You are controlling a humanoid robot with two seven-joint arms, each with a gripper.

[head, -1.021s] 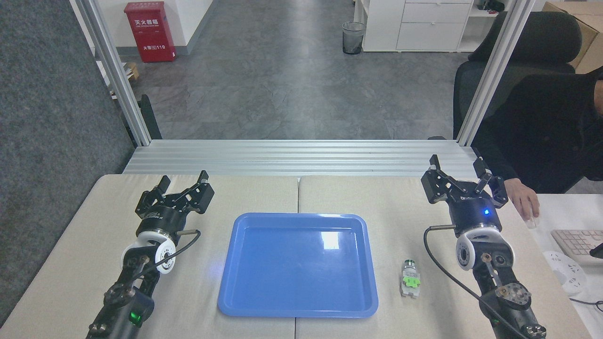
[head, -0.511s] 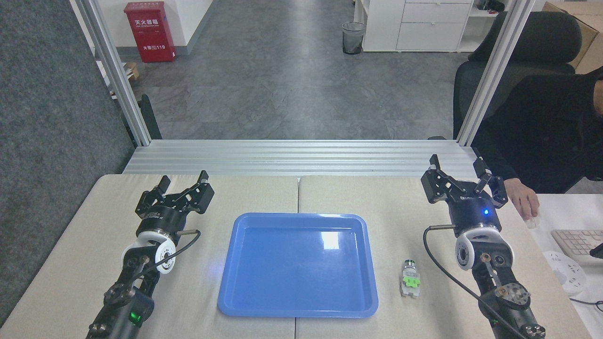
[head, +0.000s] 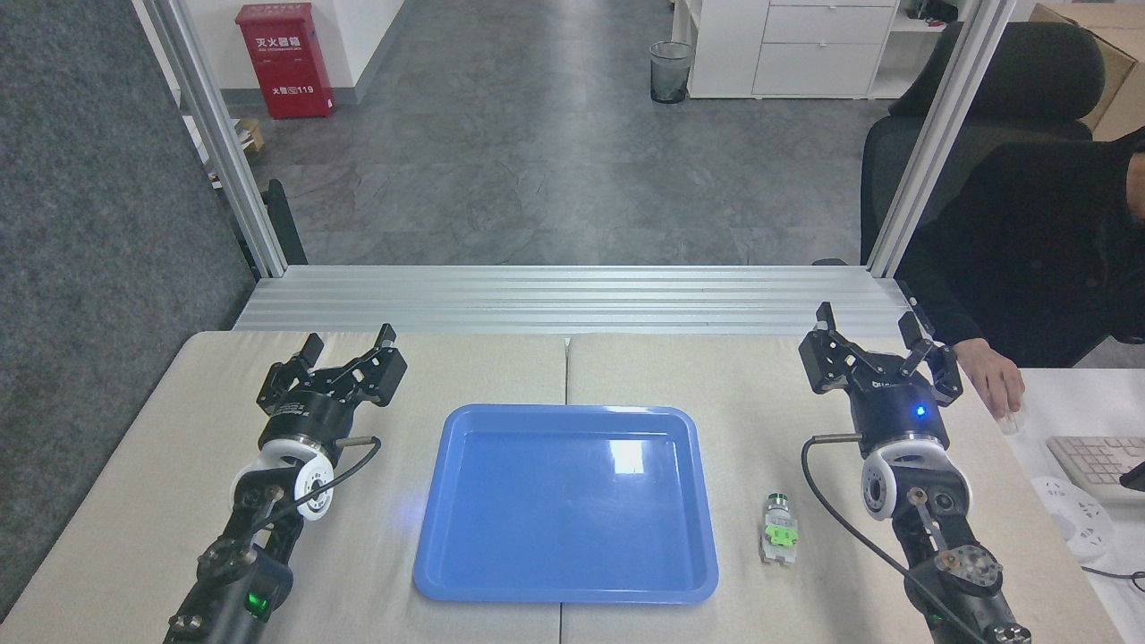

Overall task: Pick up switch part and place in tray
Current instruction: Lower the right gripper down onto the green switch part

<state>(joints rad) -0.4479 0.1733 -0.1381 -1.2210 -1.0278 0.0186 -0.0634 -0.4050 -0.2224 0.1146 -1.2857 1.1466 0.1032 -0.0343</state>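
Slight shift on the right side only — right gripper [head: 874, 336] now a touch lower and further left than a second ago, wrist rolled a little, fingers spread wide and empty. Probably the first stir of a reach, though barely begun. Left gripper [head: 346, 344] unchanged, also spread and empty, parked at the far left of the table [head: 134, 501].

Switch part [head: 777, 531] untouched — lying flat on the table just right of the tray [head: 429, 572], near its front right corner, dark cap end pointing far, green clip facing up. Tray bare, nothing in it yet. Right gripper well apart from the part, farther back and to its right. Pick not yet started in earnest; still to do: descent toward the part, closing across its narrow body, short carry leftward over the rim.
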